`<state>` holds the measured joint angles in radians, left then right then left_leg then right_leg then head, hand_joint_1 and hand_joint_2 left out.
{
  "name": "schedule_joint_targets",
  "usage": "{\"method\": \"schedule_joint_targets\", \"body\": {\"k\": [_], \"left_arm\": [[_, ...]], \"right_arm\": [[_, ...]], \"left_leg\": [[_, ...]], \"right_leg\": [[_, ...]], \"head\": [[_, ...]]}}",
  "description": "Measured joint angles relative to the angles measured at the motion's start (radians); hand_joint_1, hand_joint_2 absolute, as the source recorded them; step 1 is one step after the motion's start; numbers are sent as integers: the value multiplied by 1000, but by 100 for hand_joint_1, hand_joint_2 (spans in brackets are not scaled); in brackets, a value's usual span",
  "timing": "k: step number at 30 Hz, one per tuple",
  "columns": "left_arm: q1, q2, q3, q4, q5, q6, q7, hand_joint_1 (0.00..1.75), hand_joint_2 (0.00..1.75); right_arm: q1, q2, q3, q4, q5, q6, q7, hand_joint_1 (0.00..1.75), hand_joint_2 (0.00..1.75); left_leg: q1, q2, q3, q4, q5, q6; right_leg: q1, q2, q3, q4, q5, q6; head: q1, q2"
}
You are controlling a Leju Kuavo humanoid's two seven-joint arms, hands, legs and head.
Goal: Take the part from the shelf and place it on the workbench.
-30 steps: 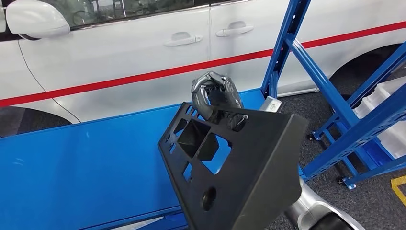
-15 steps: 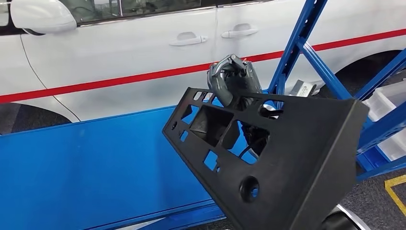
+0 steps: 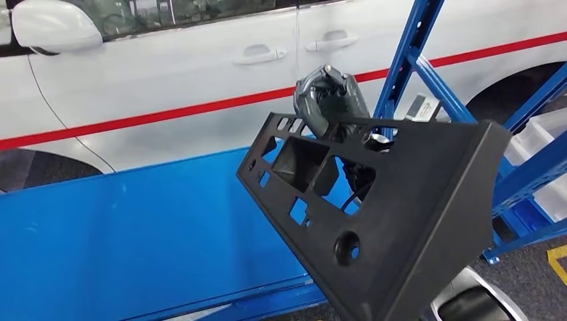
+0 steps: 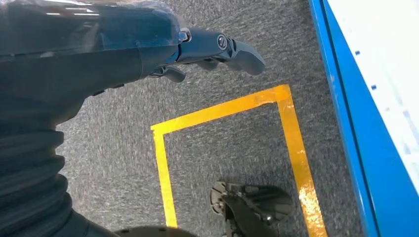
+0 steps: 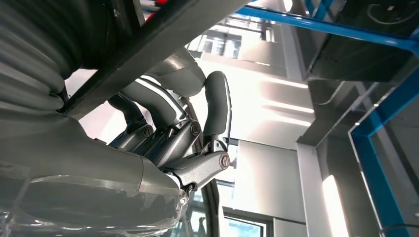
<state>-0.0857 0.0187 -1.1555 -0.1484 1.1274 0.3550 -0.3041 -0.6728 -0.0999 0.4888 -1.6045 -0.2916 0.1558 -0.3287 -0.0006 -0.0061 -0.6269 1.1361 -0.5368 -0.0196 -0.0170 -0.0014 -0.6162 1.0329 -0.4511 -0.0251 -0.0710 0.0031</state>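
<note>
Behind, a white car (image 3: 167, 73) and blue shelf frame (image 3: 414, 50); below, blue workbench (image 3: 134, 227) — over it, tilted black plastic panel (image 3: 394, 221), right hand (image 3: 327, 100) clamped on its top edge for carrying — left hand (image 4: 217, 49) hanging empty, fingers loosely apart.

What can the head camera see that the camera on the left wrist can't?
The head view alone shows the right hand gripping the black panel with cutouts and holding it tilted above the blue workbench. Behind them stands a white car with a red stripe, and a blue shelf frame rises beside it.

The left wrist view alone shows the left hand holding nothing, hanging over grey carpet marked with yellow tape.

Both views catch a blue bench edge and some grey carpet.
</note>
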Motion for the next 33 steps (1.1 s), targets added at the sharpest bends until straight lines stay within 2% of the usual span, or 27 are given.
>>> {"method": "schedule_joint_targets", "body": {"k": [2, 3, 4, 5, 6, 8, 9, 12, 13, 14, 17, 18, 19, 20, 21, 23, 24, 27, 28, 29, 30, 32, 33], "left_arm": [[2, -1, 0, 0, 1, 6, 3, 0, 175], [3, -1, 0, 0, 2, 9, 3, 0, 175], [4, 0, 0, 0, 4, 12, 2, 0, 175], [5, 0, 0, 0, 7, 15, -2, 0, 175], [5, 1, 0, 0, 10, 17, -7, 0, 175], [5, 2, 1, 0, 16, 22, -20, 0, 175], [5, 2, 2, 0, 18, 23, -25, 0, 175], [7, 2, 3, 0, 19, 27, -29, 0, 175], [8, 2, 3, 0, 20, 29, -27, 0, 175], [7, 2, 3, 0, 20, 31, -25, 0, 175], [6, 2, 3, 0, 21, 34, -23, 0, 175], [7, 2, 3, 0, 21, 34, -22, 0, 175], [8, 2, 3, 0, 21, 34, -22, 0, 175], [9, 2, 3, 0, 21, 34, -22, 0, 175], [9, 2, 3, 0, 21, 33, -21, 0, 175], [8, 2, 3, 0, 21, 33, -21, 0, 175], [8, 2, 3, 0, 21, 33, -21, 0, 175], [9, 3, 3, 0, 20, 33, -21, 0, 175], [10, 3, 3, 1, 21, 34, -21, 0, 175], [11, 4, 2, 1, 21, 34, -21, 0, 175], [10, 4, 2, 2, 21, 34, -22, 0, 175], [11, 4, 2, 2, 21, 35, -22, 0, 175], [11, 4, 2, 2, 21, 35, -22, 0, 175]], "right_arm": [[13, -2, -2, 7, -13, 16, -14, 166, 175], [24, -5, -4, 10, -22, 26, -22, 166, 175], [36, -7, -7, 14, -31, 35, -30, 166, 175], [46, -10, -10, 18, -40, 43, -38, 166, 175], [53, -12, -14, 21, -47, 50, -45, 166, 175], [63, -16, -20, 25, -54, 59, -57, 166, 175], [67, -19, -22, 26, -55, 62, -61, 166, 175], [82, -26, -26, 29, -56, 65, -69, 166, 175], [87, -29, -27, 29, -56, 67, -72, 166, 175], [91, -32, -30, 29, -57, 71, -76, 166, 175], [115, -40, -41, 28, -60, 80, -93, 166, 175], [127, -42, -43, 28, -61, 81, -97, 166, 175], [137, -43, -46, 27, -61, 81, -100, 166, 175], [144, -45, -49, 25, -61, 82, -102, 166, 175], [148, -46, -52, 23, -61, 83, -103, 166, 175], [149, -47, -57, 18, -61, 87, -104, 166, 175], [149, -47, -60, 16, -61, 90, -105, 166, 175], [150, -48, -65, 13, -61, 102, -108, 166, 175], [150, -47, -66, 12, -61, 106, -109, 166, 175], [150, -47, -66, 10, -61, 109, -111, 166, 175], [149, -46, -66, 8, -61, 112, -112, 166, 175], [150, -44, -66, 5, -61, 114, -113, 166, 175], [151, -44, -66, 5, -61, 114, -113, 166, 175]], "left_leg": [[7, 0, -56, 125, -56, -10], [11, 0, -70, 156, -61, -13], [14, 0, -68, 152, -47, -15], [16, 1, -46, 106, -15, -17], [18, 1, -13, 36, 23, -16], [16, 0, 42, -81, 65, -11], [13, -1, 53, -108, 70, -6], [11, 0, 53, -119, 76, 13], [12, 1, 53, -123, 83, 22], [13, 2, 52, -128, 89, 30], [9, 3, 43, -129, 98, 42], [7, 3, 40, -126, 99, 44], [6, 2, 35, -123, 100, 44], [5, 2, 31, -118, 101, 44], [5, 2, 27, -113, 101, 43], [2, 1, 18, -102, 102, 38], [0, 1, 13, -98, 104, 33], [-3, 1, 4, -96, 113, 14], [-2, 0, -1, -89, 102, 8], [-1, 0, -11, -66, 77, 3], [2, 0, -26, -22, 39, -2], [7, 0, -61, 104, -48, -11], [9, 0, -68, 152, -74, -14]], "right_leg": [[0, -2, 0, 1, 0, -2], [-1, -3, 0, 1, 0, -3], [-2, -3, 0, 1, -1, -2], [-3, -2, 1, 1, -2, -1], [-4, -2, 1, 2, -2, 2], [-4, 1, 0, 3, -2, 11], [-3, 1, -2, 3, 0, 17], [-4, 3, -4, 2, 5, 36], [-4, 3, -7, 12, -7, 41], [-4, 3, -18, 41, -31, 44], [-3, 3, -87, 223, -134, 47], [-4, 3, -101, 266, -148, 48], [-4, 3, -99, 274, -143, 47], [-4, 3, -78, 244, -122, 46], [-4, 3, -42, 182, -92, 43], [-2, 3, 23, 61, -54, 36], [0, 4, 37, 28, -46, 32], [2, 3, 30, 15, -32, 18], [-1, 1, 26, 12, -25, 11], [-4, -2, 20, 8, -16, 5], [-5, -4, 12, 6, -7, 0], [-4, -6, -9, 6, 9, -5], [-3, -7, -20, 6, 18, -4]], "head": [[0, 0], [0, 0], [0, 0], [0, 0], [0, 0], [0, 0], [0, 0], [0, 0], [0, 0], [0, 0], [0, 0], [0, 0], [0, 0], [0, 0], [0, 0], [0, 0], [0, 0], [0, 0], [0, 0], [0, 0], [0, 0], [0, 0], [0, 0]]}}
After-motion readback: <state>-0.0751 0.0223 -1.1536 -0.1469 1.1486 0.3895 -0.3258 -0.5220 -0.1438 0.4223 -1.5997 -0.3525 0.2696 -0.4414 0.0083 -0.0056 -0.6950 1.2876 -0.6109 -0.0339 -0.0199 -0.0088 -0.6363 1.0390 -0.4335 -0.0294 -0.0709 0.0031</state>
